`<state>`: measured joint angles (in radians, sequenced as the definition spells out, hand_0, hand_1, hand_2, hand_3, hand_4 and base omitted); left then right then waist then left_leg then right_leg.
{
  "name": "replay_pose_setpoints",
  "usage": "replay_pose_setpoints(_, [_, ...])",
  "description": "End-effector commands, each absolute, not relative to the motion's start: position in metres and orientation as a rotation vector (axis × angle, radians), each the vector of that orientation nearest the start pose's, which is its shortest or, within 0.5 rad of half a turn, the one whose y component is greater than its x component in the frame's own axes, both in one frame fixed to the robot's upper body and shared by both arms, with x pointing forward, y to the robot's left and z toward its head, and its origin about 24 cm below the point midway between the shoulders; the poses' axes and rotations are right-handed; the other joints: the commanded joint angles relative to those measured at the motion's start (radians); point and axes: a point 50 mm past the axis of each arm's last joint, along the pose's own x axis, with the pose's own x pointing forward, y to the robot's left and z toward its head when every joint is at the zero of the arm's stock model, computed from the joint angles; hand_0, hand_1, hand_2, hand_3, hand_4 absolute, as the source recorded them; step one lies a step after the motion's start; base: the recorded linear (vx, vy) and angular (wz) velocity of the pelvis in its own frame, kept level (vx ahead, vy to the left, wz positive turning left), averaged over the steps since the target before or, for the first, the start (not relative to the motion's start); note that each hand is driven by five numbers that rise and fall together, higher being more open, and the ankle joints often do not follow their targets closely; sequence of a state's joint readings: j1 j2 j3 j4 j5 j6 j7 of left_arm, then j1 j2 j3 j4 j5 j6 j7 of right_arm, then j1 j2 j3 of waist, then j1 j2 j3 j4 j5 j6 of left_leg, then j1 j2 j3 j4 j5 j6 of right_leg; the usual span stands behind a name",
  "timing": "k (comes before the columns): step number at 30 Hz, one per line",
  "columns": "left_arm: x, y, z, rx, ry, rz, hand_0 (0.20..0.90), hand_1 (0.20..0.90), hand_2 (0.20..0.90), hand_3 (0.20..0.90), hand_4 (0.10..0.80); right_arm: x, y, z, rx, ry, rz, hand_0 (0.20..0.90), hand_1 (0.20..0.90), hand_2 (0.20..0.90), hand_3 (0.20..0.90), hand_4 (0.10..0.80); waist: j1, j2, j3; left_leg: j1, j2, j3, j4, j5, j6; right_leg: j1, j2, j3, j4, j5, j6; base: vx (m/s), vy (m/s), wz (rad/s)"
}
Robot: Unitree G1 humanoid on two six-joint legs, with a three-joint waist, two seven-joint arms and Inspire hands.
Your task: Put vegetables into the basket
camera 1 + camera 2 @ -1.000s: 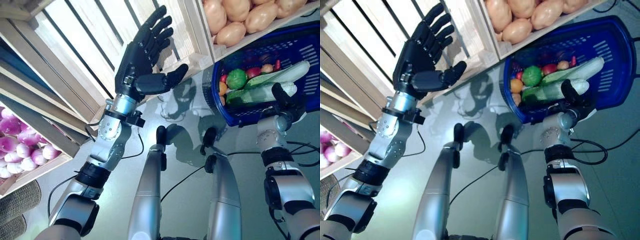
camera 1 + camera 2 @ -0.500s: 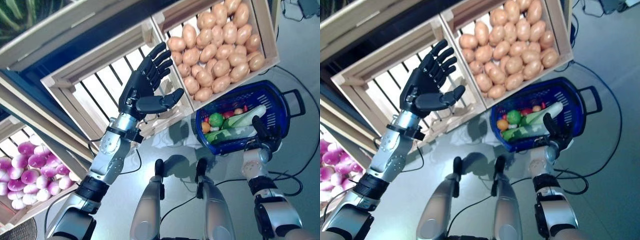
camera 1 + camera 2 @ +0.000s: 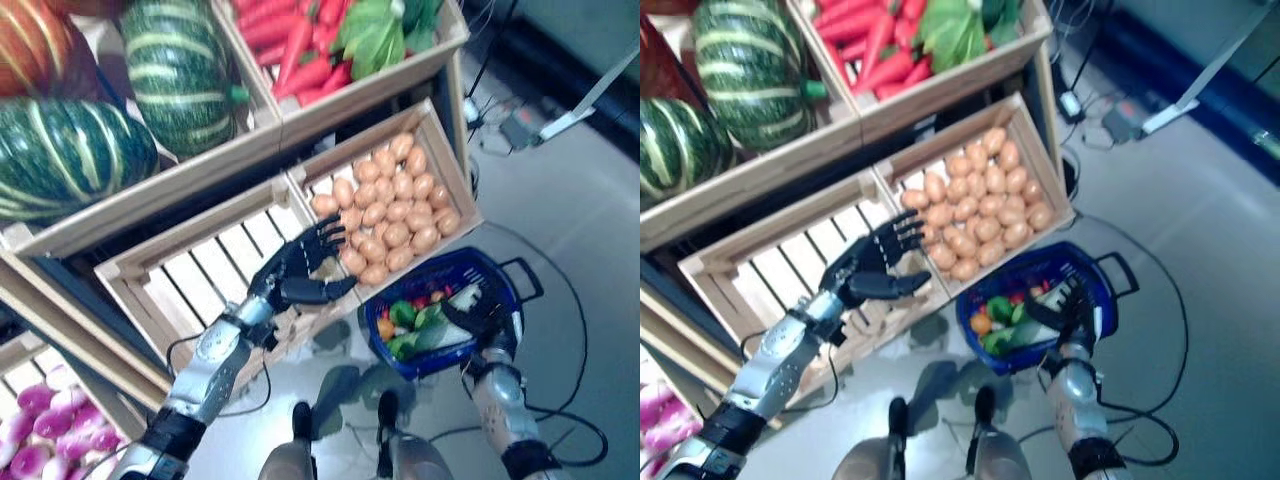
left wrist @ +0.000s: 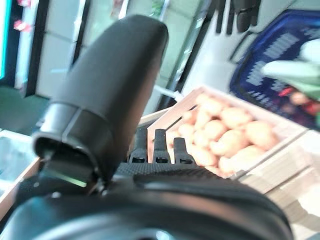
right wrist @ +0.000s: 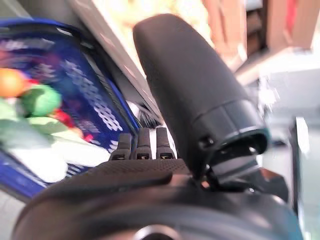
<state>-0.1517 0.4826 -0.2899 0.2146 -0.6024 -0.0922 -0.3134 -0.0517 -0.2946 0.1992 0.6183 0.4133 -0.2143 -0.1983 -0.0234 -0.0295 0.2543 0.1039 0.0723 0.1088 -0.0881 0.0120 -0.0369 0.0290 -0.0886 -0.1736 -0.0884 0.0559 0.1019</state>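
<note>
Camera pulled back, left hand point(image 3: 300, 275) spread open, empty, near potatoes point(image 3: 392, 208), right hand point(image 3: 482, 318) seemingly open over basket point(image 3: 500, 275).

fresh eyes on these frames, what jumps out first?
The dark left hand, open and empty, hangs before a bare slatted wooden crate with a wooden crate of tan potatoes beside it. On the floor below sits a blue plastic basket already holding green, orange and red vegetables, with the right hand at its rim. Big striped green pumpkins fill the shelf above.
</note>
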Motion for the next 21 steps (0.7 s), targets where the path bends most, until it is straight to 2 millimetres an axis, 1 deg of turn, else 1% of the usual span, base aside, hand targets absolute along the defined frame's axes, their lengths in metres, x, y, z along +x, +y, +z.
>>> replay_pose_setpoints(1, [0.268, 0.162, 0.025, -0.087, 0.098, -0.576, 0.9, 0.9, 0.9, 0.9, 0.8, 0.22, -0.22, -0.064, -0.151, 0.428, -0.052, 0.9, 0.9, 0.9, 0.9, 0.8, -0.003, 0.016, -0.121, -0.066, 0.039, 0.001, 0.001, 0.046, -0.048, 0.029, -0.021, -0.021, 0.03, 0.0, 0.0, 0.059, 0.001, -0.07])
replay_pose_setpoints(2, [0.264, 0.159, 0.011, -0.005, 0.165, -0.606, 0.9, 0.9, 0.9, 0.9, 0.8, 0.214, -0.218, -0.076, -0.141, 0.507, -0.019, 0.9, 0.9, 0.9, 0.9, 0.8, -0.001, 0.014, -0.127, -0.057, 0.044, 0.003, 0.001, 0.042, -0.05, 0.044, -0.022, -0.024, 0.021, 0.0, 0.005, 0.059, 0.001, -0.05])
replay_pose_setpoints(4, [0.259, 0.16, -0.006, 0.037, 0.254, -0.61, 0.9, 0.9, 0.9, 0.9, 0.8, 0.205, -0.216, -0.089, -0.148, 0.594, -0.014, 0.9, 0.9, 0.9, 0.9, 0.8, -0.004, 0.012, -0.134, -0.04, 0.049, 0.019, 0.001, 0.035, -0.049, 0.048, -0.023, -0.027, 0.027, -0.007, 0.009, 0.071, 0.014, -0.03])
replay_pose_setpoints(5, [0.258, 0.161, -0.012, 0.05, 0.278, -0.6, 0.9, 0.9, 0.9, 0.9, 0.8, 0.202, -0.216, -0.093, -0.136, 0.623, -0.016, 0.9, 0.9, 0.9, 0.9, 0.8, -0.004, 0.012, -0.135, -0.036, 0.052, 0.023, 0.001, 0.033, -0.049, 0.052, -0.023, -0.027, 0.026, -0.008, 0.01, 0.081, 0.019, -0.02])
replay_pose_setpoints(6, [0.255, 0.163, -0.023, 0.072, 0.339, -0.587, 0.9, 0.9, 0.9, 0.9, 0.8, 0.194, -0.216, -0.103, -0.119, 0.701, -0.01, 0.9, 0.9, 0.9, 0.9, 0.8, -0.005, 0.012, -0.137, -0.029, 0.054, 0.026, 0.001, 0.031, -0.048, 0.058, -0.023, -0.029, 0.026, -0.01, 0.012, 0.065, 0.018, -0.05])
replay_pose_setpoints(8, [0.248, 0.166, -0.043, 0.129, 0.439, -0.562, 0.9, 0.9, 0.9, 0.9, 0.8, 0.18, -0.213, -0.118, -0.176, 0.814, 0.031, 0.9, 0.9, 0.9, 0.9, 0.8, -0.006, 0.012, -0.141, -0.023, 0.056, 0.03, 0.001, 0.027, -0.048, 0.064, -0.025, -0.029, 0.027, -0.013, 0.015, 0.065, 0.02, -0.11])
replay_pose_setpoints(11, [0.235, 0.172, -0.068, 0.187, 0.575, -0.539, 0.9, 0.9, 0.9, 0.9, 0.8, 0.159, -0.214, -0.135, -0.238, 0.988, 0.018, 0.9, 0.9, 0.9, 0.9, 0.8, -0.002, 0.008, -0.145, -0.012, 0.055, 0.033, 0.001, 0.019, -0.046, 0.072, -0.027, -0.029, 0.025, -0.017, 0.019, 0.058, 0.006, -0.16])
replay_pose_setpoints(12, [0.229, 0.174, -0.077, 0.195, 0.637, -0.525, 0.9, 0.9, 0.9, 0.9, 0.8, 0.153, -0.214, -0.139, -0.238, 1.035, 0.008, 0.9, 0.9, 0.9, 0.9, 0.8, 0.001, 0.007, -0.145, -0.01, 0.056, 0.032, 0.001, 0.02, -0.045, 0.074, -0.028, -0.031, 0.025, -0.016, 0.02, 0.032, -0.006, -0.06])
replay_pose_setpoints(13, [0.228, 0.175, -0.08, 0.196, 0.65, -0.522, 0.9, 0.9, 0.9, 0.9, 0.8, 0.152, -0.215, -0.14, -0.245, 1.034, 0.01, 0.9, 0.9, 0.9, 0.9, 0.8, 0.002, 0.007, -0.144, -0.009, 0.055, 0.031, 0.001, 0.02, -0.045, 0.075, -0.028, -0.031, 0.025, -0.017, 0.02, 0.035, -0.011, -0.04])
replay_pose_setpoints(14, [0.218, 0.18, -0.091, 0.21, 0.737, -0.5, 0.9, 0.9, 0.9, 0.9, 0.8, 0.144, -0.217, -0.144, -0.248, 1.097, -0.011, 0.9, 0.9, 0.9, 0.9, 0.8, 0.005, 0.006, -0.145, -0.008, 0.055, 0.03, 0.001, 0.019, -0.043, 0.077, -0.028, -0.031, 0.024, -0.017, 0.021, 0.039, -0.01, -0.02])
replay_pose_setpoints(15, [0.209, 0.185, -0.102, 0.237, 0.799, -0.489, 0.9, 0.9, 0.9, 0.9, 0.8, 0.14, -0.218, -0.147, -0.253, 1.124, -0.02, 0.9, 0.9, 0.9, 0.9, 0.8, 0.007, 0.006, -0.145, -0.006, 0.054, 0.029, 0.001, 0.019, -0.042, 0.08, -0.029, -0.032, 0.023, -0.015, 0.023, 0.067, -0.01, 0.0])
replay_pose_setpoints(16, [0.194, 0.194, -0.114, 0.262, 0.894, -0.459, 0.9, 0.9, 0.9, 0.9, 0.8, 0.135, -0.217, -0.15, -0.242, 1.156, -0.026, 0.9, 0.9, 0.9, 0.9, 0.8, 0.011, 0.006, -0.147, -0.003, 0.052, 0.022, 0.001, 0.018, -0.041, 0.086, -0.03, -0.031, 0.019, -0.014, 0.024, 0.063, -0.004, -0.01])
replay_pose_setpoints(18, [0.181, 0.2, -0.124, 0.285, 0.954, -0.445, 0.9, 0.9, 0.9, 0.9, 0.8, 0.135, -0.215, -0.15, -0.231, 1.162, -0.035, 0.9, 0.9, 0.9, 0.9, 0.8, 0.014, 0.007, -0.148, -0.001, 0.046, 0.011, 0.001, 0.015, -0.039, 0.09, -0.031, -0.032, 0.014, -0.011, 0.025, 0.059, 0.006, 0.0])
replay_pose_setpoints(21, [0.167, 0.208, -0.132, 0.277, 1.018, -0.401, 0.9, 0.9, 0.9, 0.9, 0.8, 0.136, -0.215, -0.15, -0.225, 1.165, -0.053, 0.9, 0.9, 0.9, 0.9, 0.8, 0.016, 0.011, -0.153, -0.001, 0.044, 0.008, 0.001, 0.014, -0.039, 0.091, -0.033, -0.029, 0.012, -0.012, 0.025, 0.027, 0.01, 0.03])
